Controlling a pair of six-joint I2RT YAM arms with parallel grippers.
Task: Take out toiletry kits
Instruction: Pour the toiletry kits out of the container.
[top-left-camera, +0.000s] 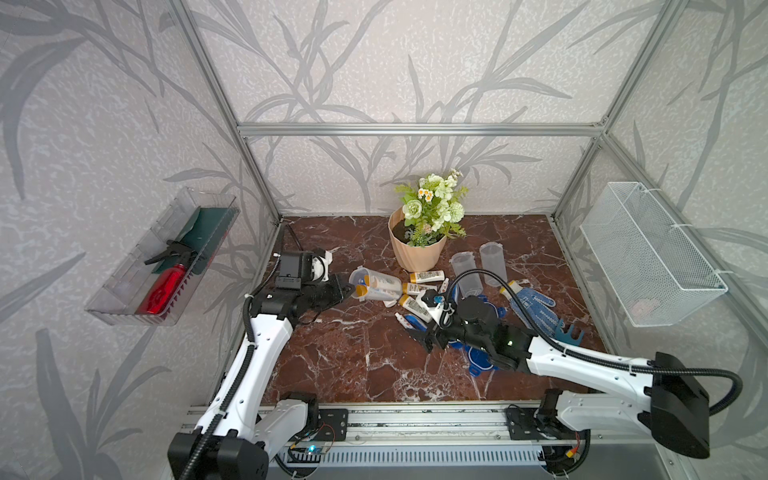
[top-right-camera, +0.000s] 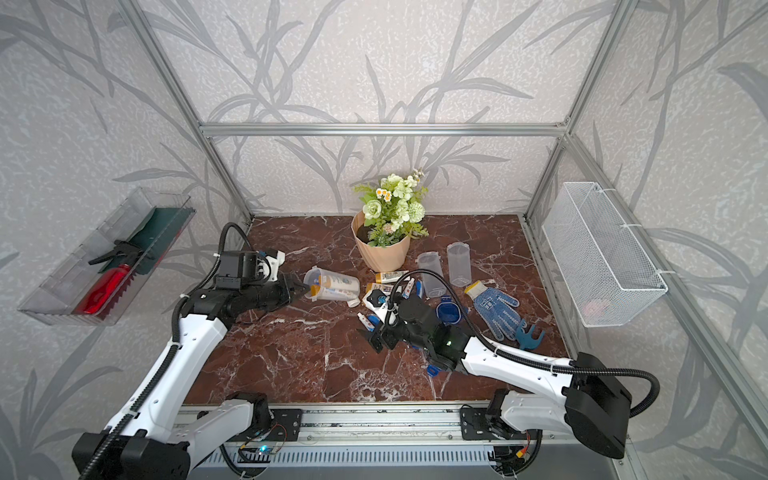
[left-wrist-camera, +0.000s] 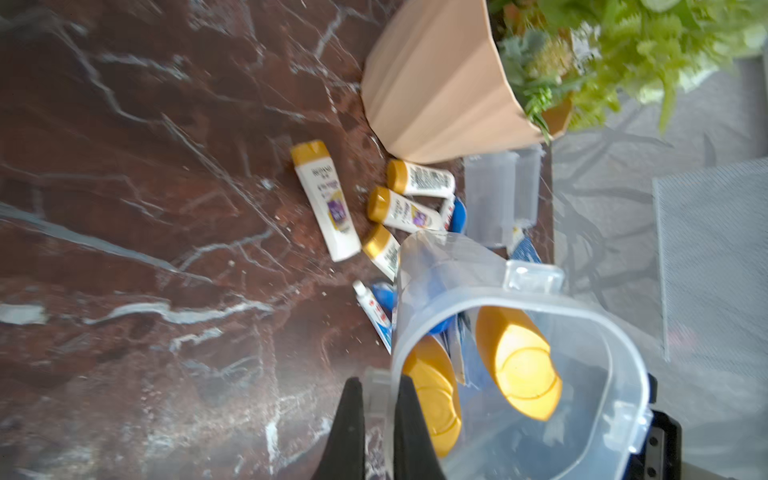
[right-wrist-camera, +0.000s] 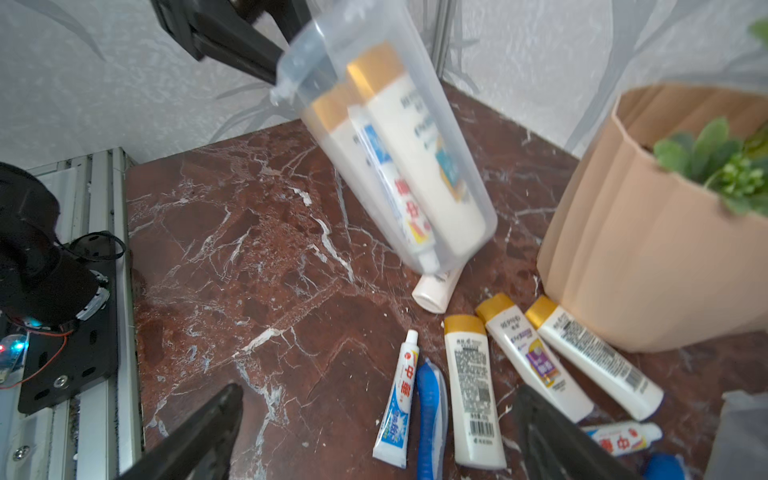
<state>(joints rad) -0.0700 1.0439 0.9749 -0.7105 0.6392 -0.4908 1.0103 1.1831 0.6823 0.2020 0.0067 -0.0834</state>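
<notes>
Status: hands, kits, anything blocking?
Left hand shut on rim of tilted clear plastic jar. Right hand open. Two gold-capped white bottles, toothpaste tube inside jar; others loose on marble table. Nothing blocking.

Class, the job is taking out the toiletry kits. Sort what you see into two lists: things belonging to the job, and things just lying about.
Belongs to the job: clear jar in the left gripper, mini bottles, toothpaste tube, toothbrush, open right gripper.

Lying about: flower pot, dotted glove, red spray bottle, wire basket.
</notes>
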